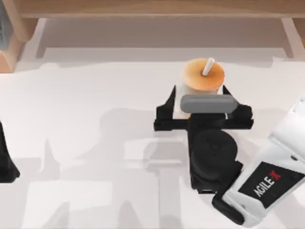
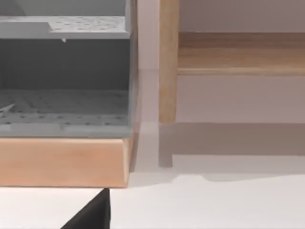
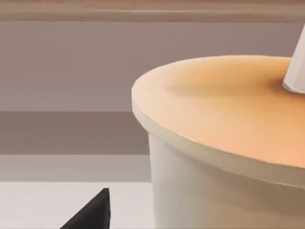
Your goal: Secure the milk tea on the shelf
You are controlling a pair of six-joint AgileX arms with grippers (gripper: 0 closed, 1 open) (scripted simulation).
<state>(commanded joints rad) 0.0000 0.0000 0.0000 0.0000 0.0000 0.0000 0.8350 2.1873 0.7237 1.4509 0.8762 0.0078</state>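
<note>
The milk tea [image 1: 202, 76] stands upright on the white table right of centre, with a flat orange top and a white straw. My right gripper [image 1: 200, 98] is open, one black finger on each side of the cup's near part, with small gaps to it. In the right wrist view the milk tea [image 3: 224, 124] is very close and one fingertip [image 3: 90, 214] shows low in the picture. The shelf [image 1: 152, 7] is a long wooden board across the far edge, beyond the cup. My left gripper [image 1: 5, 160] is parked at the table's left edge, open.
A wooden box with a grey perforated rack [image 2: 62, 109] stands at the far left beside the shelf post [image 2: 167, 62]. The other shelf post [image 1: 291, 38] is at the far right. White table [image 1: 86, 95] lies bare between the arms.
</note>
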